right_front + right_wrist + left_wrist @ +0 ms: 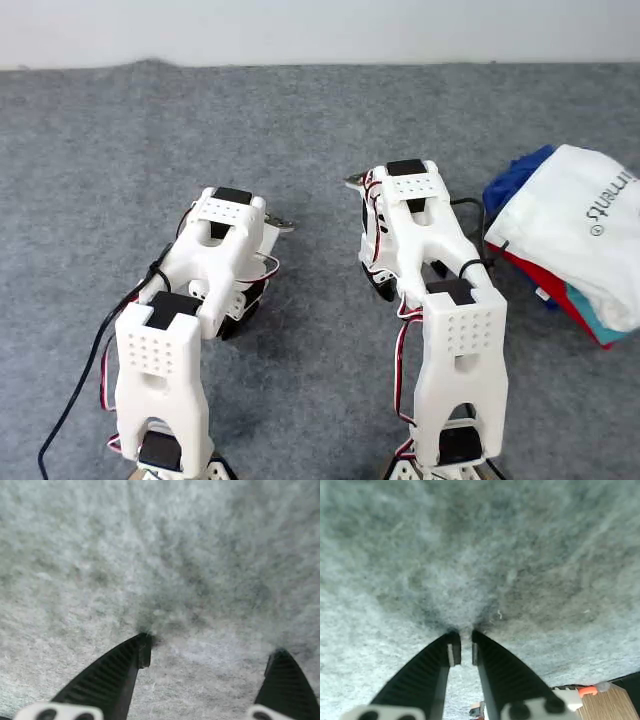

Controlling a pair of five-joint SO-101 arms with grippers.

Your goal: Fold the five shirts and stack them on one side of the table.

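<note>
A stack of folded shirts lies at the table's right edge, with a white shirt (pixel 575 225) on top. Below it show a red one (pixel 540 280), a teal one (pixel 592 312) and a blue one (pixel 512 180). Two white arms rest folded low over the grey felt, one (pixel 215 265) at the left and one (pixel 430 250) beside the stack. In the left wrist view my left gripper (pixel 461 645) is shut, its tips at the felt with nothing between them. My right gripper (pixel 210 655) stands open just above bare felt.
Grey felt (pixel 300 130) covers the whole table. A pale wall runs along the far edge. Black and red cables (pixel 80 390) trail from the arm bases near the front. A wooden piece (pixel 605 705) shows under the left arm.
</note>
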